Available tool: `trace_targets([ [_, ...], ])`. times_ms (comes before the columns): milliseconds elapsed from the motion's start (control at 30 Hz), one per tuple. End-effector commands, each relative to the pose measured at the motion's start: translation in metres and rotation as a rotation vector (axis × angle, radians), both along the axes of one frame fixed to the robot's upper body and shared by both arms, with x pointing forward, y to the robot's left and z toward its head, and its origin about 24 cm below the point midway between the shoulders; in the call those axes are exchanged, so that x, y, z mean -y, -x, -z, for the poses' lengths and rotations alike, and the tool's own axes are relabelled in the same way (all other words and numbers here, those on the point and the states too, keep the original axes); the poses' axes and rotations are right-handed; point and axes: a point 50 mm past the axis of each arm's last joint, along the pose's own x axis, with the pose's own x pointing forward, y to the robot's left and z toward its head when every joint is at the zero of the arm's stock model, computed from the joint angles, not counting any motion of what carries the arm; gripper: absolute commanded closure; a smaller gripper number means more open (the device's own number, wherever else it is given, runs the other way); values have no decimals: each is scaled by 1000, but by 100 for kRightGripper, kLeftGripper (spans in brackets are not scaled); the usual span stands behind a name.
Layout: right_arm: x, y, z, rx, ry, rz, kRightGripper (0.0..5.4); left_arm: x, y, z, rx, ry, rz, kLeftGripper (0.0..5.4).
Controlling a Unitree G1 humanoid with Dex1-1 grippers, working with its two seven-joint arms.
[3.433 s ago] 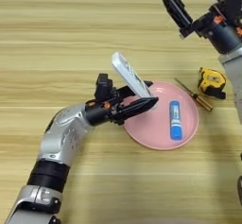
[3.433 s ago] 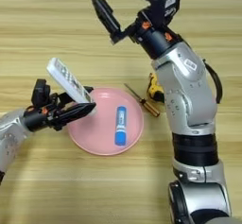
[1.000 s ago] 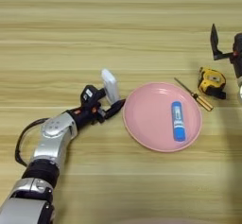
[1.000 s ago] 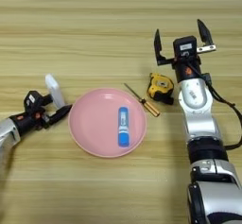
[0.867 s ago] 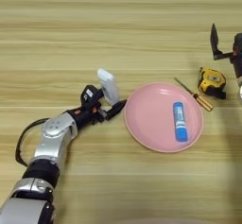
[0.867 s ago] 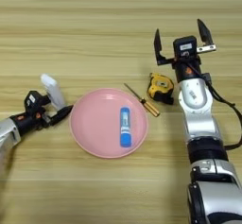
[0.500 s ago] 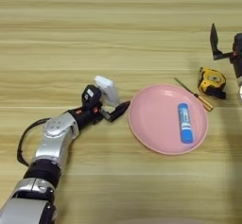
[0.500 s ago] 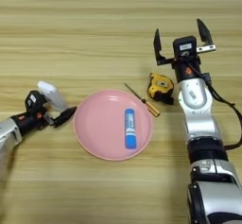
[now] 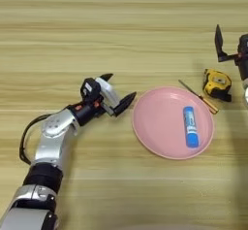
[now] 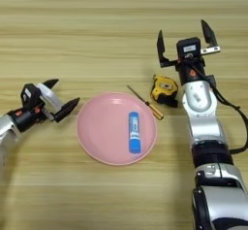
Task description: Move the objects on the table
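Observation:
My left gripper [image 9: 117,89] rests low on the table [image 9: 121,25], just left of the pink plate [image 9: 160,127]. Its two black fingers are spread open. The white remote control [image 9: 106,93] lies between them, close to the wrist. A small blue tube [image 9: 190,133] lies on the right half of the plate. The thin screwdriver [image 10: 145,103] lies by the plate's far right rim, and the yellow-black tape measure [image 10: 164,89] sits just beyond it. My right gripper [image 10: 184,37] is raised behind the tape measure, wide open and empty.
Bare wood stretches across the far half of the table and along the near edge. My right arm [image 10: 203,122] runs down the right side, beside the plate.
The left gripper has lowered the remote from upright to flat beside the plate, and its fingers have spread. The plate with the tube has slid slightly right. The right arm has moved right.

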Motion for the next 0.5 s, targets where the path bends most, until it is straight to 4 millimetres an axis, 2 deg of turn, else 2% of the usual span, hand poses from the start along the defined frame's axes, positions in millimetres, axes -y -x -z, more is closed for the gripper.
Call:
trace_targets([
  [33, -3, -3, -6, 20, 0, -9, 0, -2, 4, -24, 91, 27, 21, 3],
  [500, -3, -4, -6, 23, 0, -10, 0, -1, 7, -31, 100, 24, 28, 3],
])
